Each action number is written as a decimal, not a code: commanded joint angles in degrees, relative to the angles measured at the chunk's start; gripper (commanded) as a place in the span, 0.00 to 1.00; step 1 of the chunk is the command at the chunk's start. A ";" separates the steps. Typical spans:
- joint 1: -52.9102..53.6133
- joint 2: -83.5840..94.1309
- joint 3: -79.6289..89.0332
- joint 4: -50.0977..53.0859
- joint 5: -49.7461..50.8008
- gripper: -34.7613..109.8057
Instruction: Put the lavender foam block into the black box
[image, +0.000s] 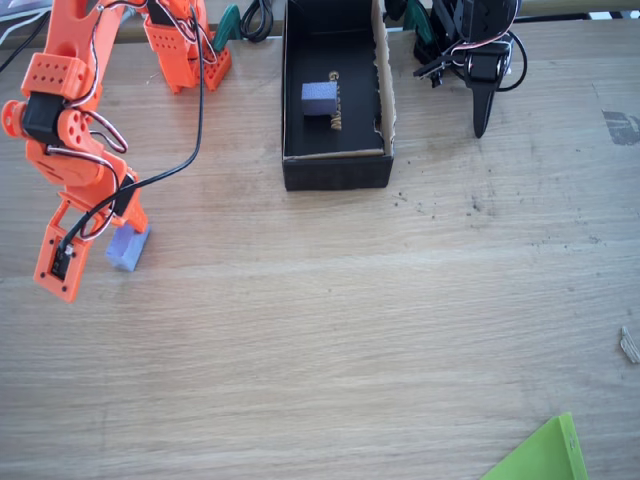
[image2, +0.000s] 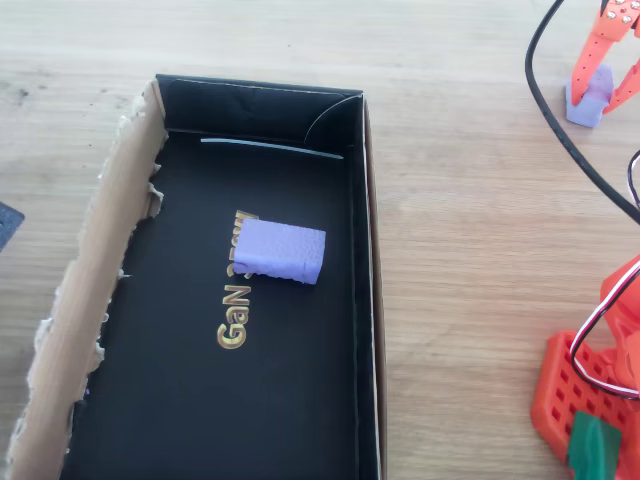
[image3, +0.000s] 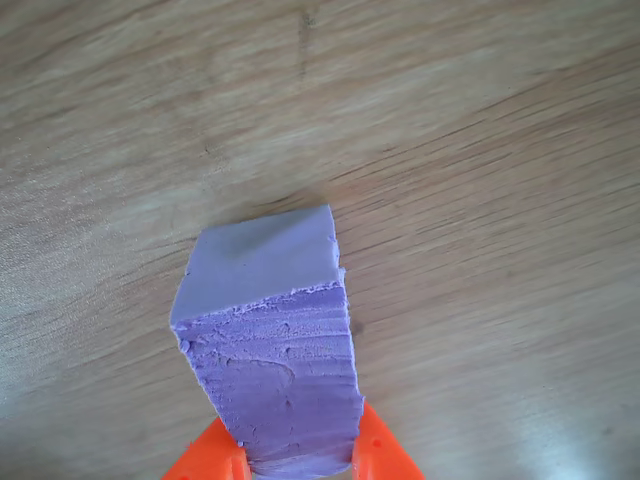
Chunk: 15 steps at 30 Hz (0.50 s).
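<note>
Fixed view first: the orange arm hung over the left side of the table (image: 330, 330), and the pincer (image: 118, 238) was down at the lavender foam block (image: 128, 246), which sat low by the wood. Couldn't tell here whether it was lifted or still touching. The black box (image: 335, 172) was up at about 2 o'clock from the block, well apart from it, long axis running top to bottom. There was already a similar purple block (image: 320, 97) inside it, around the middle, a little toward the near end.

Overhead view: the box (image2: 368, 300) took up the left and middle, its torn brown edge on the left wall, and that other block (image2: 281, 251) lay on the gold lettering. The pincer (image2: 601, 62) and the held block (image2: 589, 96) were way off at 2 o'clock from the box, orange fingers either side of the foam.

Wrist view: the pincer (image3: 300, 462) was closed snugly on the block (image3: 268, 340), fingers pinching its near end, so its long axis pointed straight away from the pincer toward 12 o'clock, over bare wood.

So I'd say the grab was sorted, and the carry to the box was what mattered next, ideally dropping it into the empty far half.
</note>
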 joint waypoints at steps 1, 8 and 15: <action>0.53 2.11 -1.14 1.58 0.97 0.24; 1.05 9.05 3.52 2.02 -1.67 0.24; 2.99 26.98 6.50 13.10 -4.83 0.24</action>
